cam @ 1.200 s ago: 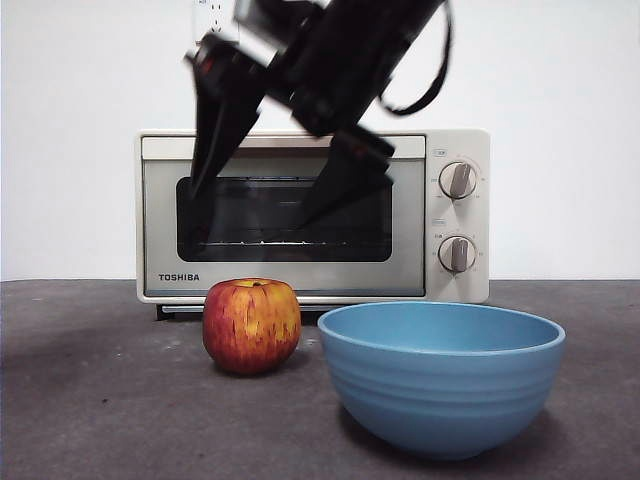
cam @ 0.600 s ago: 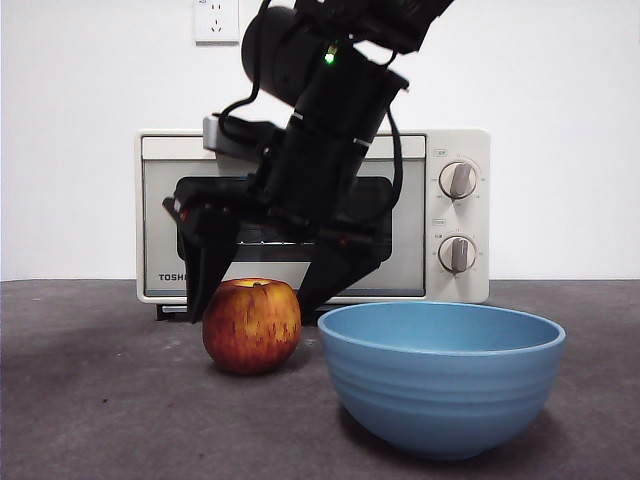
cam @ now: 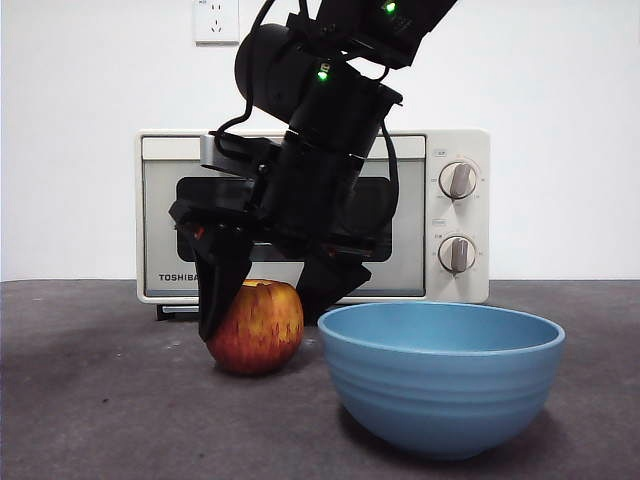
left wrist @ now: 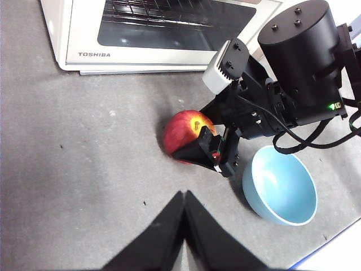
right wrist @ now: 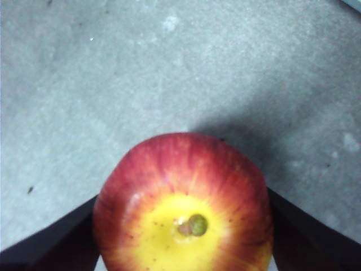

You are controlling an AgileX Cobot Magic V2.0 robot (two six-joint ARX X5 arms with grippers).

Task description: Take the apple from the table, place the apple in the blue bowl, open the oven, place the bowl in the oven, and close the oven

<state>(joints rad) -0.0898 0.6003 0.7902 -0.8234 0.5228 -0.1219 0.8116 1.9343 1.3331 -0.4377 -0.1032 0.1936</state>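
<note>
The red, yellow-streaked apple (cam: 262, 330) rests on the dark grey table (cam: 90, 400), left of the blue bowl (cam: 440, 375) and in front of the cream oven (cam: 410, 275), whose door is closed. My right gripper (cam: 265, 328) has come down over the apple and has closed on it, one black jaw gripping it from each side. The right wrist view shows the apple (right wrist: 183, 209) from above, stem dimple up, between the jaws. In the left wrist view my left gripper (left wrist: 183, 195) hangs shut and holds nothing, well short of the apple (left wrist: 181, 131) and the bowl (left wrist: 280, 186).
The oven (left wrist: 84, 34) stands along the back of the table, with two grey knobs (cam: 457, 180) on its right side. A wall socket (cam: 216, 18) sits above it. The right arm's body blocks much of the oven window in the front view.
The right arm has dropped from above the oven window down onto the apple. Its jaws now flank the fruit, a little lower and further right than half a second ago.
</note>
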